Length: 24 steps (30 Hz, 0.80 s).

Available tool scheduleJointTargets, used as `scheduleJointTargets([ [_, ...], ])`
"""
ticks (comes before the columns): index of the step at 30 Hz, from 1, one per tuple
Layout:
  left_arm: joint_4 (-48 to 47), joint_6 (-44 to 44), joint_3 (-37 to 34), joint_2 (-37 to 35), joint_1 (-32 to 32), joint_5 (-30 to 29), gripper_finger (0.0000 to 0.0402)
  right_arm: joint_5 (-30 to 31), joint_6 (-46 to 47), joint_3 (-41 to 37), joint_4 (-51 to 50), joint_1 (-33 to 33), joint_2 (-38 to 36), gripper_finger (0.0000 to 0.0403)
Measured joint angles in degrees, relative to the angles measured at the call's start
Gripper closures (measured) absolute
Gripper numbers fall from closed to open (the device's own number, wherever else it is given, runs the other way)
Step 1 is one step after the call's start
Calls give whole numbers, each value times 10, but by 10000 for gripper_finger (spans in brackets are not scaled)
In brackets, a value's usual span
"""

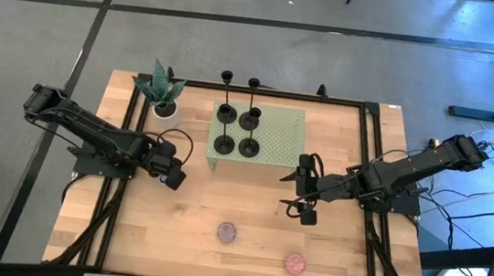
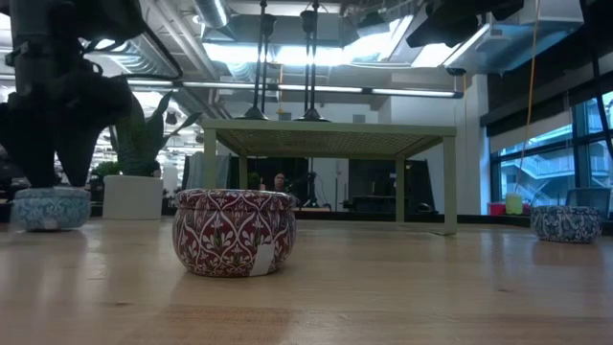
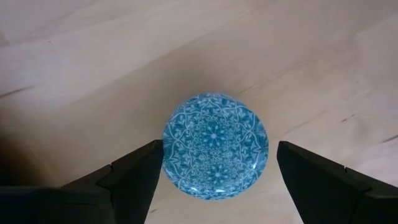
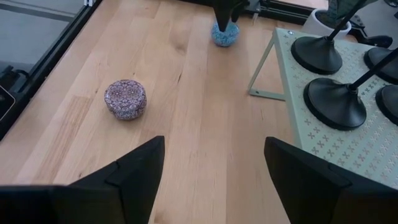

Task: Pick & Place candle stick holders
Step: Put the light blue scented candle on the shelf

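Four black candle stick holders [image 1: 237, 130] stand by their disc bases on a pale green perforated stand [image 1: 279, 141] at the table's far middle. They also show in the right wrist view [image 4: 329, 93]. My left gripper [image 1: 170, 174] is open, pointing down. Its fingers stand on either side of a blue patterned puck [image 3: 214, 146] on the table, which the gripper hides in the high view. My right gripper [image 1: 300, 201] is open and empty over bare table, right of the stand's near right corner.
A small potted plant [image 1: 162, 90] stands at the far left. A purple puck [image 1: 227, 233] and a red puck [image 1: 294, 263] lie near the table's near edge. The low view shows a red tin [image 2: 235, 230] close by and a blue one [image 2: 565, 222] at its right.
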Motion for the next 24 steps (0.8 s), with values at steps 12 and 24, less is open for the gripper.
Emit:
scheduleJointTargets([
  [12, 1, 10, 0, -2, 0, 16, 89, 0, 0, 0, 0, 0, 0, 122],
  [24, 15, 6, 0, -2, 0, 1, 89, 0, 0, 0, 0, 0, 0, 122],
])
